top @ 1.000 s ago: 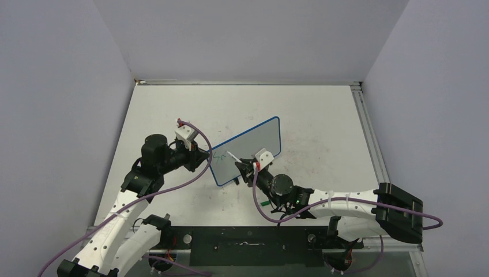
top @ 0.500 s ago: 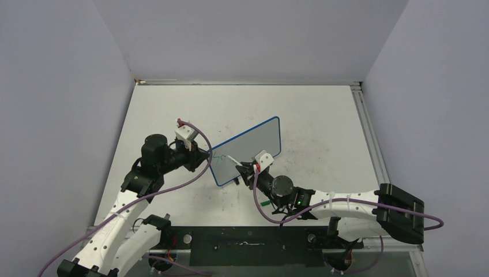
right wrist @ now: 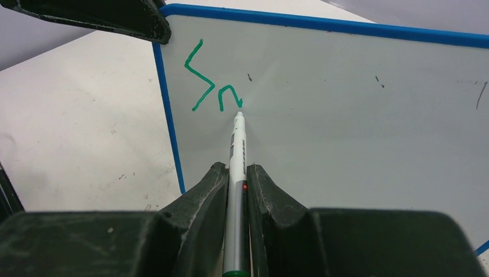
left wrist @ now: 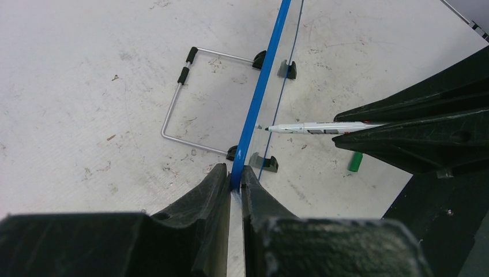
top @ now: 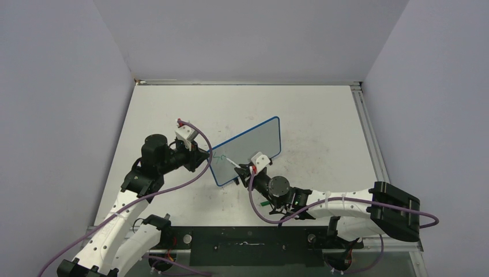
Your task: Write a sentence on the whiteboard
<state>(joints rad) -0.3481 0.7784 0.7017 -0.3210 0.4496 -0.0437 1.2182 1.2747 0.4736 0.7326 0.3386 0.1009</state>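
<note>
Near the middle of the table (top: 323, 115), we judge the upright whiteboard (top: 254, 144) light, stiff and tippy, best held by its blue edge, where our left gripper (left wrist: 235, 173) clamps it, while the right gripper (right wrist: 237, 173) pinches the marker (right wrist: 237, 138) at the sentence (right wrist: 209, 86).

Top external view: mounted high above and behind both arm bases, facing down and forward over the whole table (top: 323, 115) to the back walls, far off. Left wrist view: close in, sighting along the left end effector (left wrist: 235, 173) edge-on down the blue frame of the whiteboard (left wrist: 262, 86), table beyond; right wrist view: close in, sighting along the right end effector (right wrist: 237, 173) and its marker (right wrist: 236, 144) onto the board's face. All three share the board's left edge and the marker tip; each wrist view catches the other end effector.
</note>
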